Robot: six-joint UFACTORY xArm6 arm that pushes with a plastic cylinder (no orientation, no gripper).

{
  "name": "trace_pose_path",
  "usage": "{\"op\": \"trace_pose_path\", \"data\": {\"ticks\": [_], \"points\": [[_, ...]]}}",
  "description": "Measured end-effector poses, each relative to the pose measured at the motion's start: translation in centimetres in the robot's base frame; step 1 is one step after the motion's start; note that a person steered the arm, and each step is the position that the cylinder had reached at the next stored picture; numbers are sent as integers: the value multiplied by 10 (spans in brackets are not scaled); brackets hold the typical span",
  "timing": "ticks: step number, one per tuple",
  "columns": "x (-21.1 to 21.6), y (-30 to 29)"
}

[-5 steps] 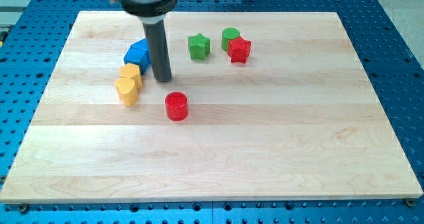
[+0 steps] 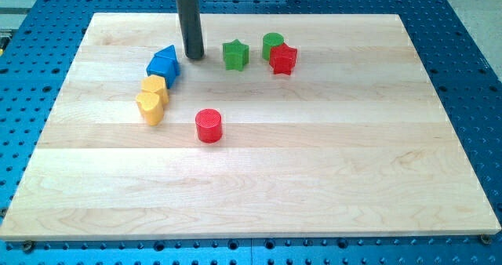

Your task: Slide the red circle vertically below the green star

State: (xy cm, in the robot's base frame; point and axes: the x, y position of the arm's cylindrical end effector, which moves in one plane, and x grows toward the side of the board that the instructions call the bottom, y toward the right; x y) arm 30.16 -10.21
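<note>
The red circle (image 2: 209, 126) sits on the wooden board, below and to the left of the green star (image 2: 234, 55). My tip (image 2: 194, 57) rests near the view's top, between the blue block (image 2: 163, 64) on its left and the green star on its right. The tip touches no block and is well above the red circle.
A green circle (image 2: 273, 41) and a red star (image 2: 283, 59) sit together right of the green star. Two yellow blocks (image 2: 151, 98) lie below the blue block. The wooden board (image 2: 353, 155) lies on a blue perforated table.
My tip has moved toward the view's top, from beside the yellow blocks to the gap between the blue block and green star. No block has moved.
</note>
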Motion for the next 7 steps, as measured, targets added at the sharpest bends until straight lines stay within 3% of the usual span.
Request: {"op": "trace_pose_path", "data": {"ticks": [5, 7], "points": [[5, -14], [92, -12]]}}
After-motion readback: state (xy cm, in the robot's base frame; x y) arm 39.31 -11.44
